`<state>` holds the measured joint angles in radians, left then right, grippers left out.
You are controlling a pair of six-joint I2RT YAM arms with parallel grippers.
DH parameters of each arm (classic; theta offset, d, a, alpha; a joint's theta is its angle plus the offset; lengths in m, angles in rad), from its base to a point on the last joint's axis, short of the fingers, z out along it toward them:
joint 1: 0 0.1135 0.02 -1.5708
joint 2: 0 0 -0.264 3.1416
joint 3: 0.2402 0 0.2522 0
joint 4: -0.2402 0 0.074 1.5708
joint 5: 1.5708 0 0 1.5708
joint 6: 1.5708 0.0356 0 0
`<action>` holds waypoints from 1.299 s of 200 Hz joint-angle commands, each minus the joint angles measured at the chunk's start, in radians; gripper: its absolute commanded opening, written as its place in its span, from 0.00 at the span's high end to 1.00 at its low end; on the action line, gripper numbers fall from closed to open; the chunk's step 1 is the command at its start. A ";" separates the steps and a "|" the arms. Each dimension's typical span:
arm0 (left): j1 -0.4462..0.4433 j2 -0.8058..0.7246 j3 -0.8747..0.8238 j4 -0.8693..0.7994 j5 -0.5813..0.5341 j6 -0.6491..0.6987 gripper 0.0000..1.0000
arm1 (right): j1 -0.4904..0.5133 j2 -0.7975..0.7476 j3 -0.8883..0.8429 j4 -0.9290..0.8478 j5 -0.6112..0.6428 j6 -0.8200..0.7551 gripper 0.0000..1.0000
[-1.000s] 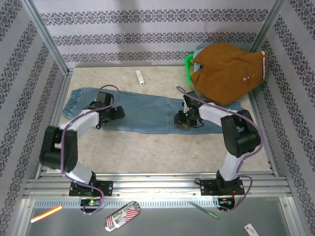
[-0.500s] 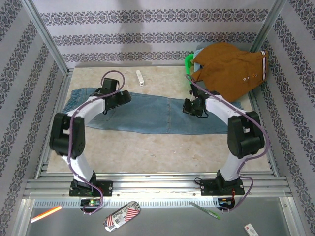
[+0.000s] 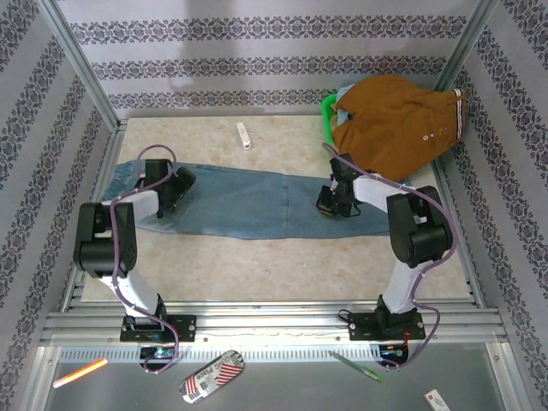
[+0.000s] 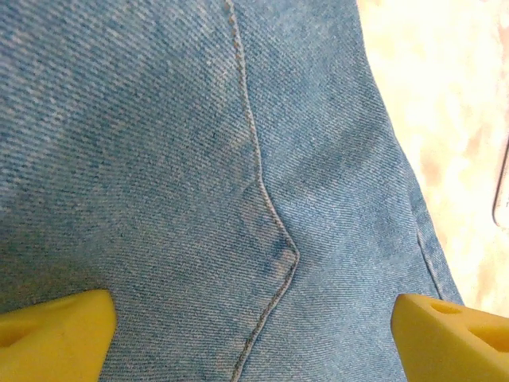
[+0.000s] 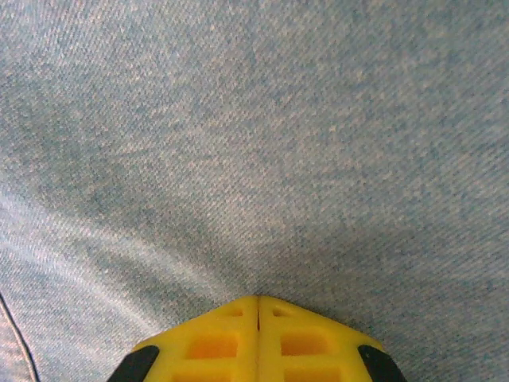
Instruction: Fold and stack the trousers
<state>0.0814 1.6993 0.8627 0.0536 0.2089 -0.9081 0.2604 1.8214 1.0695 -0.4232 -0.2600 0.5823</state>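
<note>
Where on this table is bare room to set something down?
Bare: the table strip between the trousers and its near edge; also the far strip behind the trousers, around the small white object. Crowded: the far right corner, under the brown garment.

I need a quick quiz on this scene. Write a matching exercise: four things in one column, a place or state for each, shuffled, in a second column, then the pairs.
Things
1. faded light-blue denim trousers
2. rust-brown cloth garment
3. left gripper
4. right gripper

Place or state
A. heaped in the far right corner
B. spread out long and flat
C. fingers closed together
D. fingers wide apart

Pairs: 1-B, 2-A, 3-D, 4-C
</note>
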 commanded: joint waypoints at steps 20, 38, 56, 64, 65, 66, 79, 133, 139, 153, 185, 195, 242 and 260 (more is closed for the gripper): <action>0.048 -0.279 -0.236 -0.135 -0.083 -0.011 0.06 | 0.076 -0.093 -0.158 0.023 -0.168 0.069 0.99; 0.064 -0.352 -0.229 -0.185 -0.081 0.043 0.06 | 0.127 -0.123 -0.156 0.026 -0.208 0.091 0.97; 0.057 -0.352 -0.153 -0.224 -0.017 0.078 0.08 | 0.125 -0.158 -0.132 0.009 -0.198 0.096 0.96; 0.034 -0.347 -0.119 -0.229 0.015 0.090 0.09 | 0.108 -0.175 -0.118 -0.009 -0.189 0.089 0.96; 0.030 -0.347 -0.116 -0.231 0.018 0.092 0.09 | 0.105 -0.177 -0.115 -0.011 -0.188 0.088 0.96; 0.026 -0.345 -0.112 -0.232 0.020 0.093 0.09 | 0.102 -0.179 -0.113 -0.014 -0.188 0.086 0.96; -0.067 -0.347 -0.051 -0.281 -0.008 0.112 0.09 | 0.064 -0.215 -0.082 -0.063 -0.179 0.057 0.95; -0.655 -0.120 0.124 -0.230 -0.104 0.116 0.09 | -0.167 -0.341 -0.069 -0.221 -0.125 -0.097 0.69; -0.685 -0.083 0.127 -0.209 -0.106 0.111 0.09 | -0.195 -0.346 -0.074 -0.232 -0.124 -0.104 0.68; -0.709 -0.025 0.110 -0.170 -0.095 0.087 0.09 | -0.252 -0.369 -0.098 -0.233 -0.153 -0.119 0.65; -0.692 -0.006 0.008 -0.106 -0.108 0.089 0.09 | -0.315 -0.425 -0.136 -0.242 -0.144 -0.133 0.58; -0.670 -0.005 -0.008 -0.117 -0.124 0.112 0.08 | -0.319 -0.428 -0.137 -0.245 -0.129 -0.138 0.56; -0.491 -0.001 -0.032 -0.129 -0.107 0.217 0.09 | -0.323 -0.376 -0.130 -0.241 0.020 -0.160 0.43; -0.469 0.003 0.008 -0.174 -0.162 0.277 0.09 | -0.326 -0.354 -0.136 -0.229 0.042 -0.156 0.42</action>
<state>-0.4446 1.6840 0.8593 -0.0212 0.1524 -0.7467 -0.0566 1.4322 0.9405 -0.6510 -0.3115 0.4408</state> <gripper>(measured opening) 0.913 0.577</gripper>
